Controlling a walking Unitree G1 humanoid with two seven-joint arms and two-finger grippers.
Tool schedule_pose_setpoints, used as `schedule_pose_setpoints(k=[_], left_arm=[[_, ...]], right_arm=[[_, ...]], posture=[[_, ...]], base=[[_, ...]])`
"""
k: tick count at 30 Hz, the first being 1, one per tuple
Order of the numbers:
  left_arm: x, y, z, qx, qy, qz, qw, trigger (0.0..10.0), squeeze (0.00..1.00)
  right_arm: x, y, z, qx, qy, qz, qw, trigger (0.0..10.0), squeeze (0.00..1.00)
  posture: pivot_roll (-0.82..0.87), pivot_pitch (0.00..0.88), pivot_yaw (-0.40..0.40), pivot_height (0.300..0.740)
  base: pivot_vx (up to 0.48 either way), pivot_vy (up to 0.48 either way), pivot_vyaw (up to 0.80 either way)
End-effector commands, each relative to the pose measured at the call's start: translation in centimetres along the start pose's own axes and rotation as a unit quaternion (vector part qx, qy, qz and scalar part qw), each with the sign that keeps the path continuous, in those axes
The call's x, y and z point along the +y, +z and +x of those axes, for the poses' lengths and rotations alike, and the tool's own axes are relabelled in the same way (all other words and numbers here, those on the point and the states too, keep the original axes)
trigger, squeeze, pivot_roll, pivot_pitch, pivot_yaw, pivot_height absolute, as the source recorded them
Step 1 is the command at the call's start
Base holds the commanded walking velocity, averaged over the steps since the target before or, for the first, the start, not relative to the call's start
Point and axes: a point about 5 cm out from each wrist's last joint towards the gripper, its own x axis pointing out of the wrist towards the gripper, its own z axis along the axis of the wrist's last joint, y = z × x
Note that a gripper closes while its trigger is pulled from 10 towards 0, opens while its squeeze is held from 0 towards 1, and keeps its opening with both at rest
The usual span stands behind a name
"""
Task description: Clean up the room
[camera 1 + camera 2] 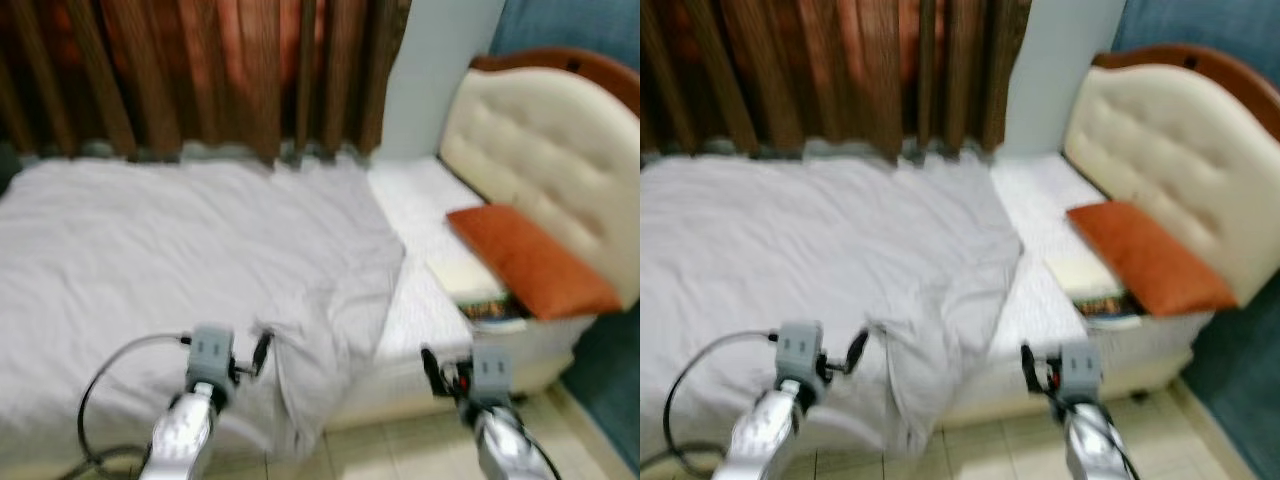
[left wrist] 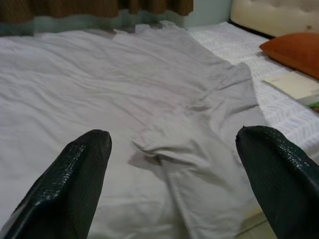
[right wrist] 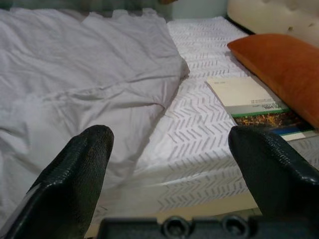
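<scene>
While the robot stands at the side of the bed (image 1: 440, 400), the grey sheet (image 1: 200, 260) lies rumpled across the mattress, one fold spilling over the bed's edge toward the floor. The left gripper (image 2: 174, 169) hovers over that fold and the right gripper (image 3: 169, 164) nearer the book (image 3: 244, 94) beside the orange pillow (image 1: 535, 262), each with fingers spread wide and empty. A careless tug could drag the sheet off the bed or sweep the book down.
</scene>
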Motion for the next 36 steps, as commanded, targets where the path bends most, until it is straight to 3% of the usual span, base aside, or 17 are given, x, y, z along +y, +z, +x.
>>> schedule_pose_setpoints(k=[1, 8, 24, 31, 33, 36], left_arm=[[-0.6, 0.5, 0.4, -0.008, -0.007, -0.001, 1.0, 10.0, 0.0], [-0.8, 0.4, 0.4, -0.007, -0.01, -0.002, 1.0, 10.0, 0.0], [-0.4, 0.4, 0.7, 0.001, 0.004, 0.0, 1.0, 10.0, 0.0], [1.7, -1.1, 0.0, 0.035, 0.091, -0.034, 0.995, 10.0, 0.0], [3.1, -3.0, -0.3, 0.078, 0.148, -0.044, 0.985, 10.0, 0.0], [4.4, -4.1, -0.6, 0.103, 0.194, -0.05, 0.974, 10.0, 0.0]], right_arm=[[-0.6, 0.8, 0.3, -0.015, -0.006, -0.001, 1.0, 10.0, 0.0], [-0.5, 0.8, 0.5, -0.015, -0.005, 0.0, 1.0, 10.0, 0.0], [-0.2, 0.4, 0.5, 0.001, 0.004, -0.007, 1.0, 10.0, 0.0], [-0.4, 0.0, -0.3, 0.005, 0.009, -0.003, 1.0, 10.0, 0.0], [-0.6, -0.4, -1.3, 0.019, 0.021, -0.004, 1.0, 10.0, 0.0], [-0.6, -0.4, -2.3, 0.026, 0.044, -0.011, 0.999, 10.0, 0.0]], posture=[[0.07, 0.0, -0.088, 0.74], [0.07, 0.0, -0.088, 0.74], [0.07, 0.015, -0.087, 0.74], [0.05, 0.063, -0.092, 0.74], [0.01, 0.153, -0.118, 0.74], [-0.02, 0.213, -0.147, 0.74]], base=[[0.458, 0.0, 0.0], [0.458, 0.0, 0.0], [0.458, 0.0, -0.69], [0.458, 0.0, 0.0], [0.0, 0.0, 0.0], [0.0, 0.0, 0.0]])
